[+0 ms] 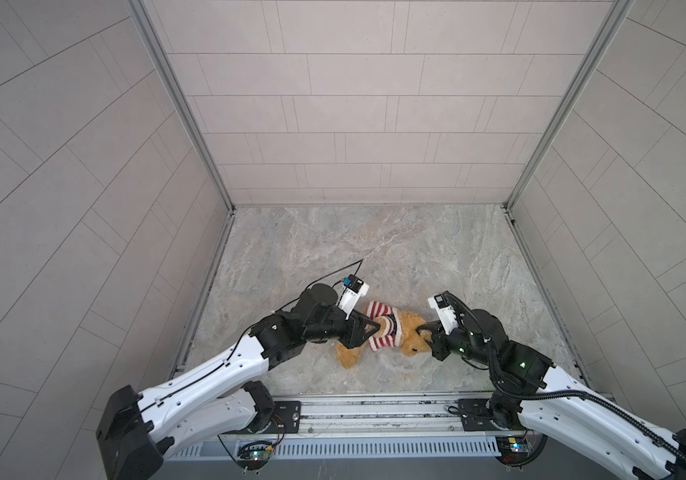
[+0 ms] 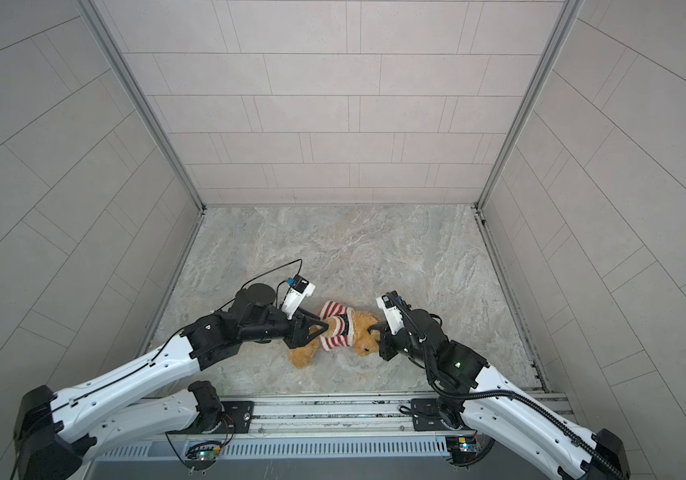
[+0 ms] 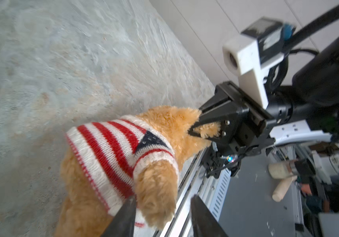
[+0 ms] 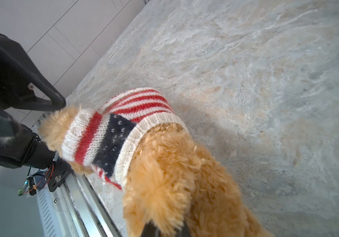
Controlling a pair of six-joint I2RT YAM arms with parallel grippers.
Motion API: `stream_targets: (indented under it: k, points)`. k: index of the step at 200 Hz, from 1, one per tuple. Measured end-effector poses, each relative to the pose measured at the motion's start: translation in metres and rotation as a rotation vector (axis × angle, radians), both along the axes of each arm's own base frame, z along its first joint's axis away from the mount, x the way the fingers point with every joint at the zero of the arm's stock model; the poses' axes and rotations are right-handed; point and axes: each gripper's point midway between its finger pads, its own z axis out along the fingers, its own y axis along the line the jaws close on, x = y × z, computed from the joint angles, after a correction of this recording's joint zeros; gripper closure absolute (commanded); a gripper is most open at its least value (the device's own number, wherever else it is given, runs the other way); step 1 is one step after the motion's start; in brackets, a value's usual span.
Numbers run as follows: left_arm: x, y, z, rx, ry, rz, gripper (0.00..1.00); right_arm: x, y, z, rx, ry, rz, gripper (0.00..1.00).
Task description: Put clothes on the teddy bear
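Left wrist view, nearest first: my left claw (image 3: pixel 163 198) stands open, its two fingers (image 3: pixel 127 217) on either side of one paw of the teddy bear (image 3: pixel 170 123), not closed on it. Just past them, that arm comes out of a sleeve of the striped sweater (image 3: pixel 107 151). The sweater's body is drawn over the torso, with the collar round the neck. Farther on, at the head, my right claw (image 3: pixel 193 129) is clamped on a tuft of the bear's fur. In both top views the bear lies near the front of the marble table (image 1: pixel 374 249), stretched between my two claws, with its bare legs toward my left arm. I judge the dressing nearly done. Left to do: check the far sleeve, where I cannot tell whether an arm fills it, and smooth the hem down.
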Motion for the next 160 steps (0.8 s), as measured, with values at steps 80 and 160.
stream_targets:
  k: [80, 160]
  points:
    - [-0.014, 0.019, -0.029, -0.012, -0.029, 0.129, 0.65, 0.005, 0.009, -0.001, 0.007, 0.152, -0.046, 1.0]
    - [-0.001, 0.01, -0.061, 0.054, 0.022, 0.206, 0.69, 0.006, 0.011, 0.0, 0.002, 0.168, -0.049, 1.0]
